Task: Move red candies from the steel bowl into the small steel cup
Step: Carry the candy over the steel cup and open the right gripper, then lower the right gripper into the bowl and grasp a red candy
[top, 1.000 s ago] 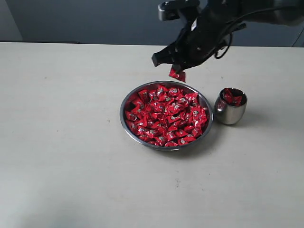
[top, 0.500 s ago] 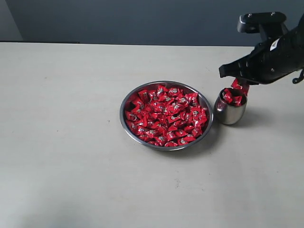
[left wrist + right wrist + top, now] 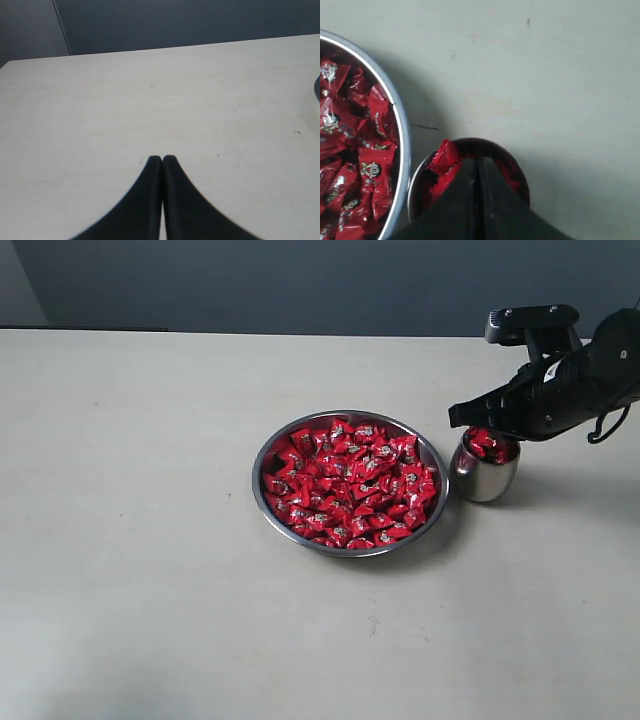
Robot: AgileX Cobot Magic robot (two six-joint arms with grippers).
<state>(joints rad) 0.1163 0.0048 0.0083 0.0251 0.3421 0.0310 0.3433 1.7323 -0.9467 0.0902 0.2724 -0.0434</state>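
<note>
the small steel cup [image 3: 484, 478] stands upright on the table [image 3: 150, 540], mouth up, just right of the steel bowl [image 3: 257, 480] in the exterior view. the bowl sits flat and is full of red candies [image 3: 350, 485], their long axes lying every which way. more candies fill the cup to its rim. the right claw [image 3: 479, 162] hangs tips-down over the cup's mouth, fingers pressed together. whether a candy is pinched, i cannot tell. the left claw [image 3: 162, 160] is closed on nothing above the table.

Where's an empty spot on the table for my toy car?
The table is bare all along the left of the steel bowl and in the wide strip between it and the camera. It's crowded on the right: the small steel cup sits close beside the bowl, with the right gripper over it.
</note>
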